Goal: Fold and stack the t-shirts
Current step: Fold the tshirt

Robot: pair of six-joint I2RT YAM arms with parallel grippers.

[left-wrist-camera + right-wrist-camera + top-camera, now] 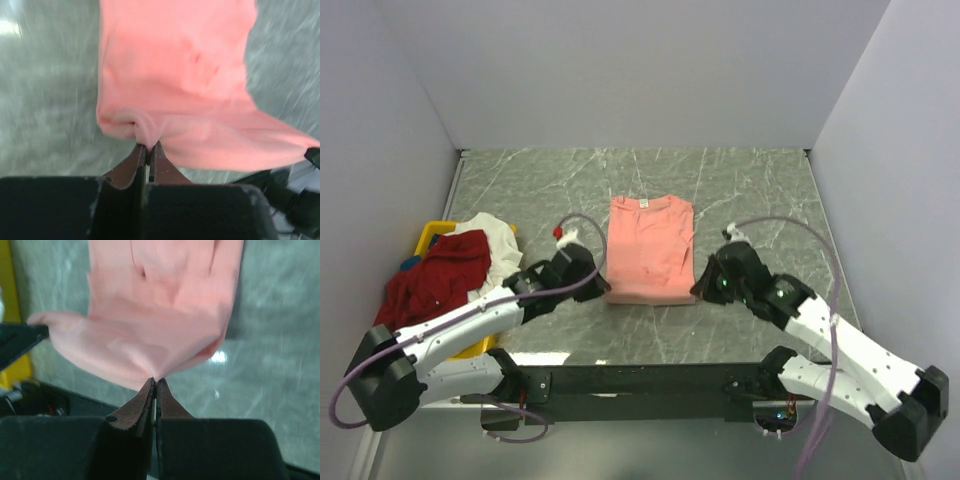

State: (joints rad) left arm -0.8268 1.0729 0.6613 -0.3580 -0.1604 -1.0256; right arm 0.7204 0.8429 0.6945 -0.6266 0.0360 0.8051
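Note:
The salmon-pink t-shirt (650, 245) lies in a long narrow fold in the middle of the table, white neck label at its far end. My left gripper (603, 287) is shut on its near left corner, seen pinched in the left wrist view (148, 145). My right gripper (698, 291) is shut on its near right corner, seen pinched in the right wrist view (155, 380). The near hem is lifted a little off the table between the two grippers. The dark red t-shirt (438, 275) and the white t-shirt (495, 237) lie heaped at the left.
A yellow plastic bin (432, 237) sits at the left edge under the heaped shirts. The table is grey marble (760, 190), walled at the back and on both sides. A black rail (640, 378) runs along the near edge.

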